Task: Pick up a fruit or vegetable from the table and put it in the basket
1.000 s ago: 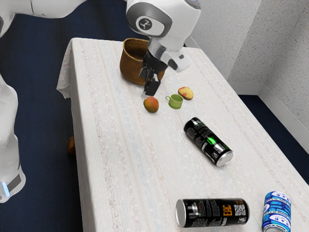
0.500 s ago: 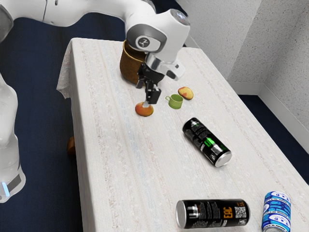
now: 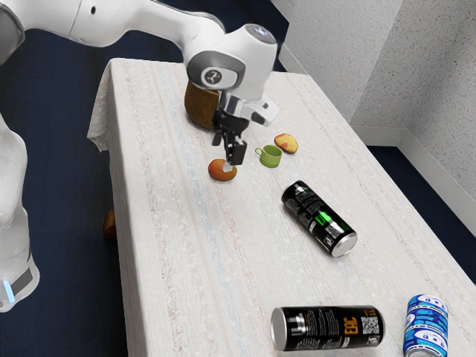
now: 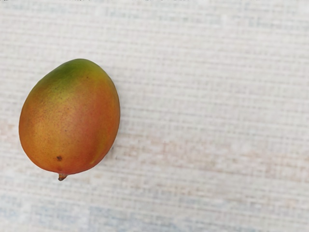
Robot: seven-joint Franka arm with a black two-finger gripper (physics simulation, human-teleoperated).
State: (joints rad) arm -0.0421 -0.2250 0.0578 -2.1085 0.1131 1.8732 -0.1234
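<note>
The gripper is low over the table, its two black fingers apart, so it stands open. A red-orange mango lies on the cloth just below it; one light fingertip overlaps the mango's upper edge, and whether they touch I cannot tell. In the wrist view the mango has a green end and a short stem, with bare cloth around it. Behind the arm's hand stands the brown basket, partly hidden by it. A yellow-red fruit rests beyond the green cup.
A small green cup stands close to the gripper, toward the exterior view's right. Two black cans lie on their sides, one mid-table and one nearer the camera. A blue-and-white can is by the exterior view's lower right corner.
My hand has come down and away from above the basket's side. The mango has shifted slightly toward the exterior view's left and turned; over the last half second it has hardly moved.
</note>
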